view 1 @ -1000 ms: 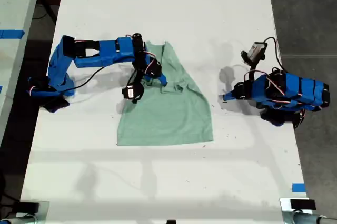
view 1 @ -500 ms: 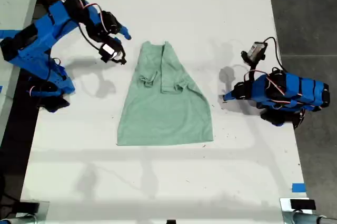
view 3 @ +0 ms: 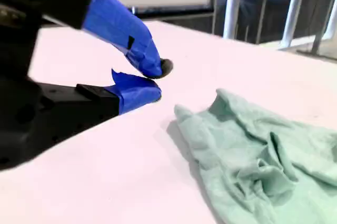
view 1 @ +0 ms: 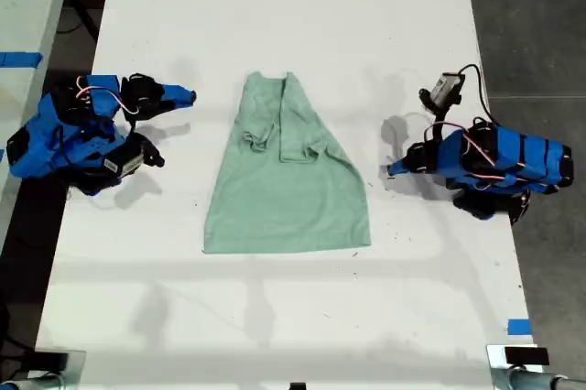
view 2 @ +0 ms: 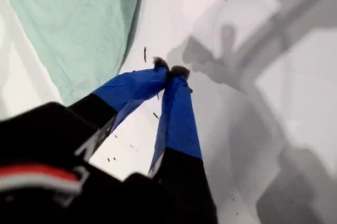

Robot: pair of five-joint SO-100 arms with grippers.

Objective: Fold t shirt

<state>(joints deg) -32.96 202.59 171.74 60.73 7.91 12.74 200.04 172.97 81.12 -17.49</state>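
With our first tool pressed together and our second tool slightly spread, both empty, the half-folded t shirt may bunch if we grab only one layer.

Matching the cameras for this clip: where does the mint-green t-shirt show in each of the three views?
Exterior view: the t-shirt lies flat mid-table, between the two arms, narrow end toward the far edge.
First wrist view: its cloth lies beyond my first gripper, apart from it.
Second wrist view: its crumpled end lies past my second gripper, not touching.
Shared landmark: the white table.
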